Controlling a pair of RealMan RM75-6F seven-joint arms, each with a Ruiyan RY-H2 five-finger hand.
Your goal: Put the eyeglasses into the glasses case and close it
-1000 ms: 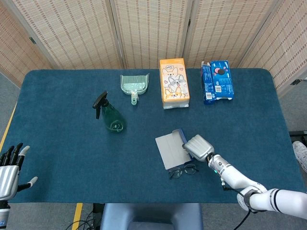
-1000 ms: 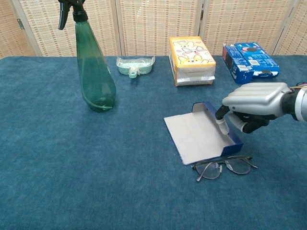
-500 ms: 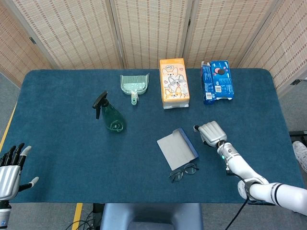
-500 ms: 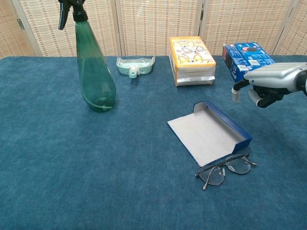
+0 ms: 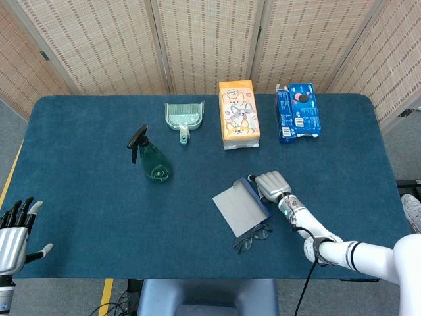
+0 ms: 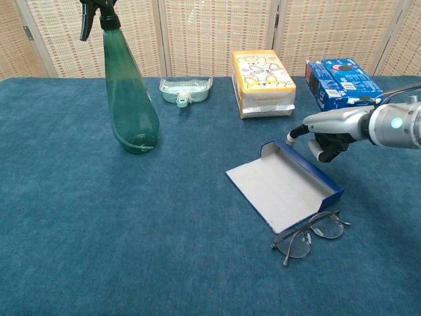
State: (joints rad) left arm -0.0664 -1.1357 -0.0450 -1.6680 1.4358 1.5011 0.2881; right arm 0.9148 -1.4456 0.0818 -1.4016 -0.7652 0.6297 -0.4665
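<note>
Fingers curled in on the right hand point(image 6: 327, 136), holding nothing, right beside the open case point(image 6: 284, 185). Glasses point(image 6: 309, 234) lie just below it.

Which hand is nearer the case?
Right. The right hand sits at the case's far right edge; the left hand is off the table's left corner.

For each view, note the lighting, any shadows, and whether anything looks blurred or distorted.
Head view: even, soft light, only faint shadows on the table; the eyeglasses are small but sharp. Chest view: the spray bottle looms large and is cut off at the top; the right hand looks crisp, and a green light glows on its wrist.
</note>
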